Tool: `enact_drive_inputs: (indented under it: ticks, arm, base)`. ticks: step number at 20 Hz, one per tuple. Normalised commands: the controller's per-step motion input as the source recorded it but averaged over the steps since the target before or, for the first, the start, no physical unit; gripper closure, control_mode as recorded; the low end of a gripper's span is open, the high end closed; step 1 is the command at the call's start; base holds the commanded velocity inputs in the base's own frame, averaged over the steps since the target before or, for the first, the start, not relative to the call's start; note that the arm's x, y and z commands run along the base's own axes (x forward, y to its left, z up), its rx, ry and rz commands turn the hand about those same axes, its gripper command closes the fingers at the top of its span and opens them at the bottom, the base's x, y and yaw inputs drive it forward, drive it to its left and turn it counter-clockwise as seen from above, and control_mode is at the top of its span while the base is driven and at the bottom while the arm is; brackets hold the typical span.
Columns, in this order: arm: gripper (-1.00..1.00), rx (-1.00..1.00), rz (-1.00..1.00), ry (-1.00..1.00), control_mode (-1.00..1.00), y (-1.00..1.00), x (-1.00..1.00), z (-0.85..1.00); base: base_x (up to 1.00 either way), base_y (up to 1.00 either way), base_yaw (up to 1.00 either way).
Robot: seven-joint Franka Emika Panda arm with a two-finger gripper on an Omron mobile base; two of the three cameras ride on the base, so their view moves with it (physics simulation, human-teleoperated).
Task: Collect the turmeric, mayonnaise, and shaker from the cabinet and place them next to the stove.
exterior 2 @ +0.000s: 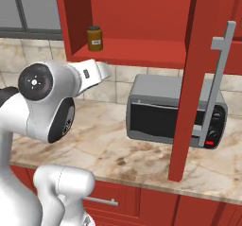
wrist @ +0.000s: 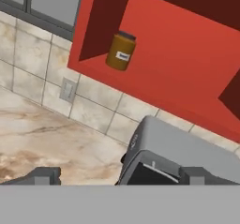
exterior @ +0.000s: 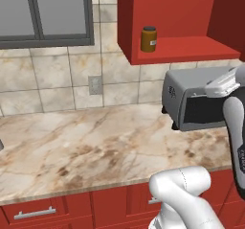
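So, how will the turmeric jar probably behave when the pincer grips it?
The turmeric jar looks rigid, so it should not deform. Its smooth round sides may slip or turn. It stands upright near the cabinet shelf's edge, so a nudge might tip it.

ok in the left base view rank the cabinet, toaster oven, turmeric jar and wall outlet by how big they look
1. cabinet, though cut off by the frame
2. toaster oven, partly behind the arm
3. turmeric jar
4. wall outlet, close to the jar in size, so that order is unsure
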Motion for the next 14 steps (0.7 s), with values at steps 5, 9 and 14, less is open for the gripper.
enact_drive_inputs:
  ticks: [5,9,14]
  arm:
    - [-1.00,0.00,0.11,-0.11,-1.00,0.00,0.13,0.32]
    - [-1.00,0.00,0.10,-0.04,-1.00,-0.01,0.08,0.30]
    - [-1.00,0.00,0.10,0.00,-1.00,-0.02,0.06,0.13]
  base:
    - [0.00,0.00,0.00]
    - [0.00,0.00,0.00]
    - [0.00,0.00,0.00]
